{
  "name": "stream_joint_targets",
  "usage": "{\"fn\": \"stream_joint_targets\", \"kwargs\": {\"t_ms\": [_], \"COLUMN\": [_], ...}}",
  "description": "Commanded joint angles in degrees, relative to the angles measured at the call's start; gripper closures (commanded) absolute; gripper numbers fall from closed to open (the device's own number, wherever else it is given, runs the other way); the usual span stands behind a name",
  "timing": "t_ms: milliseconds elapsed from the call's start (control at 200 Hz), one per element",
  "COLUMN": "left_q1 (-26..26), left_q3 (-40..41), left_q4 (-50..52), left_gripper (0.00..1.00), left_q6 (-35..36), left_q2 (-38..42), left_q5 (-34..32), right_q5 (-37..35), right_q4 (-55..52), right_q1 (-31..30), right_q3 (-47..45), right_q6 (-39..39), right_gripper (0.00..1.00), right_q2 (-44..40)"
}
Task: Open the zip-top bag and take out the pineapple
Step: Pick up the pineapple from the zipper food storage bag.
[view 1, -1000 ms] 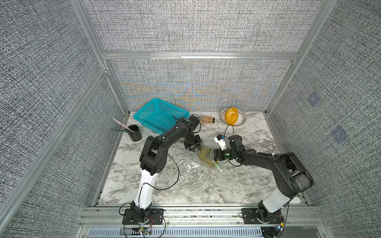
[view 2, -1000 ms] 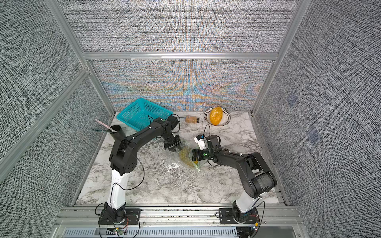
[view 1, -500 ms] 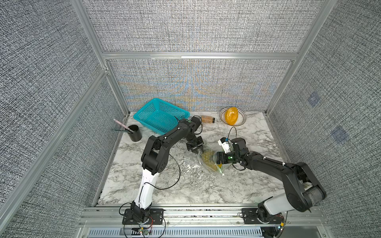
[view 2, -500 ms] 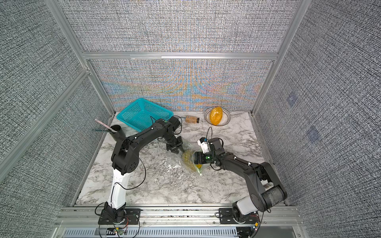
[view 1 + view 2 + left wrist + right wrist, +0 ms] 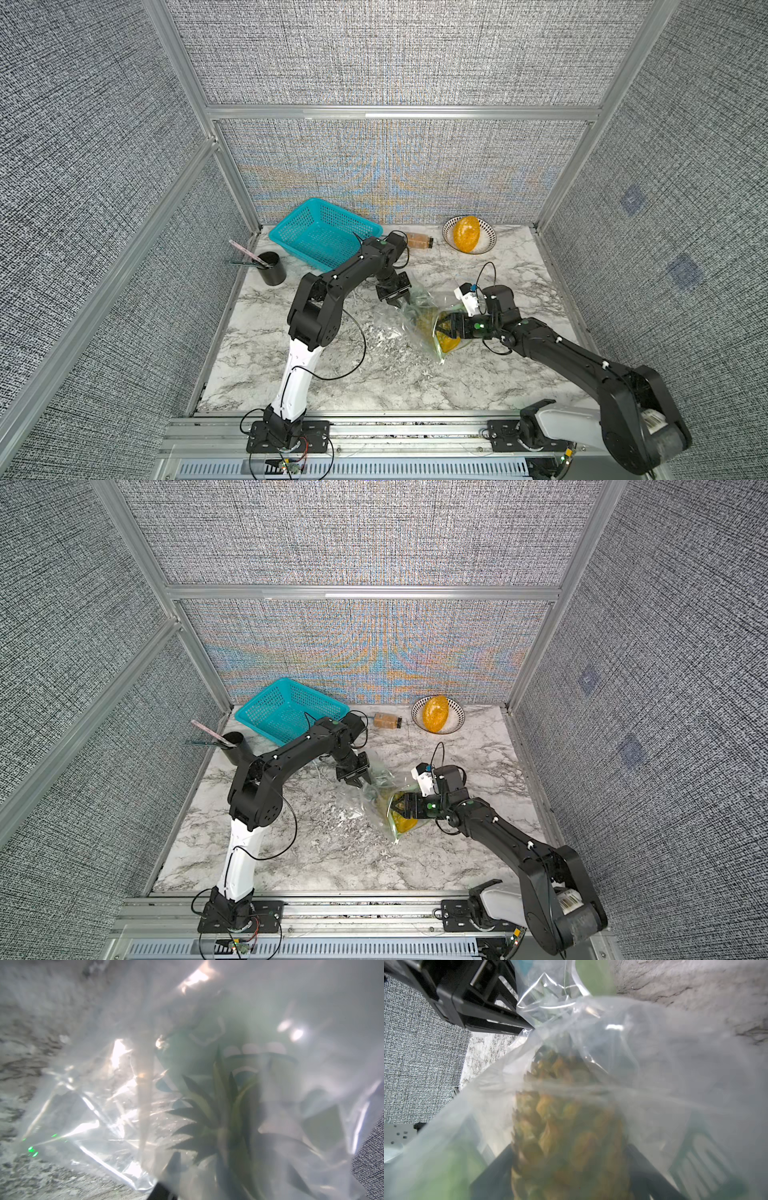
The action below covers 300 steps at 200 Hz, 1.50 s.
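Marble tabletop [image 5: 332, 374] lies bare between the front rail and both grippers, the widest open stretch in both top views. It is shut in by grey fabric walls on three sides. The right arm reaches low from its base at the front rail, forearm close over the marble and wrist tilted down.

The right gripper [image 5: 444, 330] points toward the left gripper [image 5: 400, 300]. Its jaws stand wide, with one dark finger [image 5: 492, 1167] against each side of the pineapple [image 5: 566, 1126], gripping its scaly yellow body through blurred film. Whether the fingers are inside the plastic, the frames do not settle. The zip-top bag [image 5: 399, 328] hangs crumpled between the two grippers. Its pale green zip edge curves just beside the right fingers, and one corner touches the marble below them. The pineapple lies inside the bag, its green crown toward the left gripper and plain in the left wrist view [image 5: 220, 1126].

The left arm rises from its base, folds at a high elbow and bends down at the wrist. Its gripper is nearly closed, pinching a bunched corner of the bag on the crown side.

Bare marble runs from the right gripper's outer side to the table edge. Beyond the left gripper, close behind its wrist, sits a teal basket [image 5: 320, 237]. A black cup [image 5: 272, 270] stands on that gripper's outer side, at the wall. A small brown bottle [image 5: 419, 240] lies near the back wall. Well beyond the right gripper, a bowl [image 5: 484, 245] holds a speckled orange fruit [image 5: 465, 232].
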State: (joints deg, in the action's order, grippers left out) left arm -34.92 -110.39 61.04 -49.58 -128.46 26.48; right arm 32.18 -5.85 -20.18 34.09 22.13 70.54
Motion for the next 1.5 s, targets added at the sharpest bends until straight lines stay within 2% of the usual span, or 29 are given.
{"fn": "stream_joint_targets", "kwargs": {"t_ms": [0,480,581,666,731,796,941,1031,1156,1301,1496], "left_q1": [0.28,0.38,0.38,0.29,0.28,0.27,0.54,1.05,2.41,3.18,3.77], "left_q3": [-1.08,-3.95,-4.53,-4.10,-3.42,-2.24,1.80,3.71,3.89,4.13,10.36], "left_q4": [-0.98,2.69,2.77,2.78,2.53,1.78,-1.77,-3.95,-7.62,-8.72,-11.96], "left_gripper": [0.68,0.67,0.46,0.18,0.11,0.08,0.07,0.06,0.00,0.00,0.01], "left_q6": [-0.37,2.88,3.82,4.06,3.93,3.26,0.63,-0.91,-3.11,-6.14,-10.18], "left_q2": [-0.42,-0.34,-0.34,0.06,0.65,1.53,3.44,6.28,10.77,12.59,18.06], "left_q5": [-2.62,-7.07,-6.88,-6.80,-6.38,-5.95,-4.08,-5.48,-5.79,-3.35,-3.58], "right_q5": [4.81,11.98,14.37,15.07,15.48,16.04,17.49,17.73,17.83,18.26,19.32], "right_q4": [0.58,-8.52,-7.14,-4.77,-2.85,-0.66,5.67,7.63,10.66,13.46,20.57], "right_q1": [0.81,5.78,6.28,6.30,6.34,6.36,6.37,6.38,6.35,6.47,6.71], "right_q3": [0.40,2.70,2.21,1.87,1.52,0.69,-1.37,-1.56,-1.92,-1.54,-0.73], "right_q6": [-0.37,-1.81,0.60,3.28,4.91,6.65,11.14,12.96,15.52,17.70,22.97], "right_gripper": [0.45,0.45,0.45,0.45,0.45,0.45,0.45,0.45,0.45,0.45,0.45], "right_q2": [-1.78,-6.23,-7.36,-7.85,-7.54,-7.04,-6.47,-5.76,-4.41,-2.33,2.28]}}
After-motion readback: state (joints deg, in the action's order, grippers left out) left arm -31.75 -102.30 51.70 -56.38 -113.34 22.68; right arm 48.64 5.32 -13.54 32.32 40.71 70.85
